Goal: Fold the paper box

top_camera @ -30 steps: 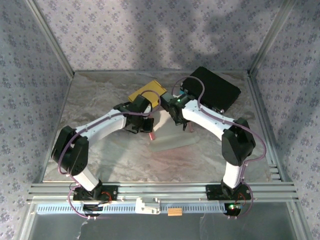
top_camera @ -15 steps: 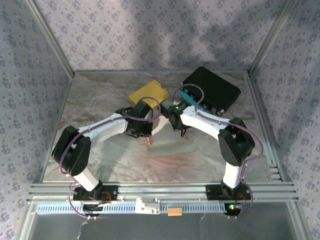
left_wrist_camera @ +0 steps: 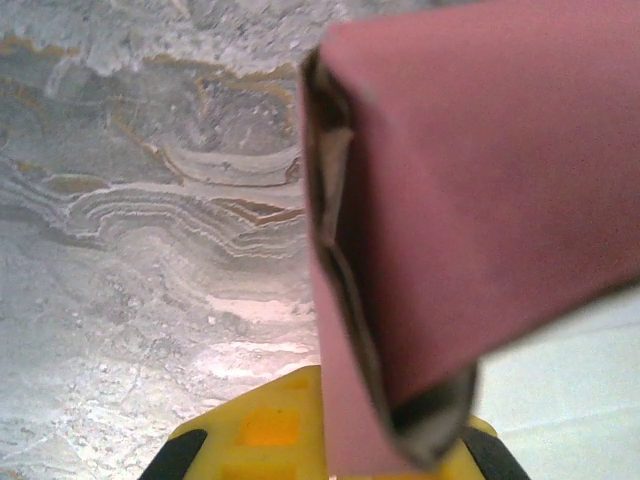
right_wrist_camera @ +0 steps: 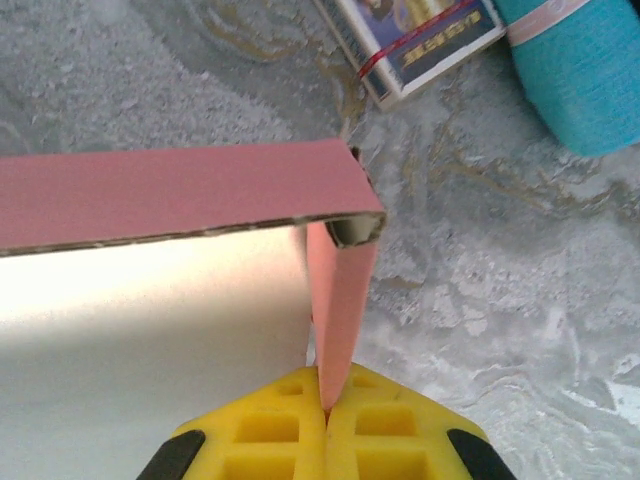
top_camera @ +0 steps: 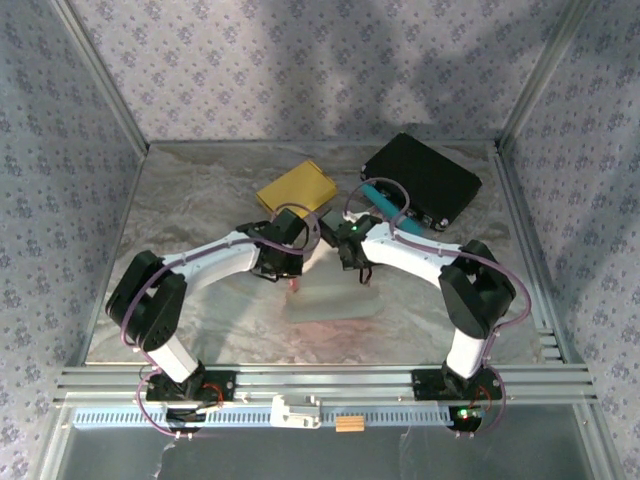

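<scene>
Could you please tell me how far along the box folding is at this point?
Done: one pink wall of the paper box is creased upright, with a corner formed. In hand: the left gripper and right gripper each pinch a flap. Remaining: the rest lies flat and open.

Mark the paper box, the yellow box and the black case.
paper box (top_camera: 335, 302): top external view, middle of its flat pale panel.
yellow box (top_camera: 295, 186): top external view, centre of its top face.
black case (top_camera: 425, 175): top external view, centre of its lid.
</scene>
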`<act>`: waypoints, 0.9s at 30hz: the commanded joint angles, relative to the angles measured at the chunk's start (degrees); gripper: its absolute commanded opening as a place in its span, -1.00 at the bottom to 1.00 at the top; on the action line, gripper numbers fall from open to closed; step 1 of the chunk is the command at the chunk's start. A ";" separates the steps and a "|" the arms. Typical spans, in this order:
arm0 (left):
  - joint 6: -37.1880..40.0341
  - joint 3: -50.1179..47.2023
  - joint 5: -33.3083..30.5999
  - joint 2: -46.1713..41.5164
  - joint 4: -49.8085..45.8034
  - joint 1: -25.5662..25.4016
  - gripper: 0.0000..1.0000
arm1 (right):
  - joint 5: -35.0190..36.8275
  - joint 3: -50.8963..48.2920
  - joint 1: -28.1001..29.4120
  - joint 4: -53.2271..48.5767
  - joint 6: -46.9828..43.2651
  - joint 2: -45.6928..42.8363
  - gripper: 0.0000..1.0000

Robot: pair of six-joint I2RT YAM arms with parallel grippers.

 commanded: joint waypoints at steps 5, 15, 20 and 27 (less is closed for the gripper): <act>-5.28 2.20 -10.57 7.55 -5.72 -1.69 -0.96 | 1.34 -0.62 1.42 -1.62 4.37 0.82 -1.00; -8.50 9.28 -18.10 12.77 -18.24 -3.57 -1.00 | 1.02 -1.32 0.61 1.58 2.07 -0.60 -1.00; -7.60 9.13 -16.78 10.66 -14.65 -4.54 -0.91 | 0.56 -1.86 0.89 3.54 0.54 -1.45 -1.00; -4.55 7.85 -12.82 7.89 -8.24 -3.83 -0.49 | -0.36 -2.40 0.69 4.26 -0.08 -1.56 -1.00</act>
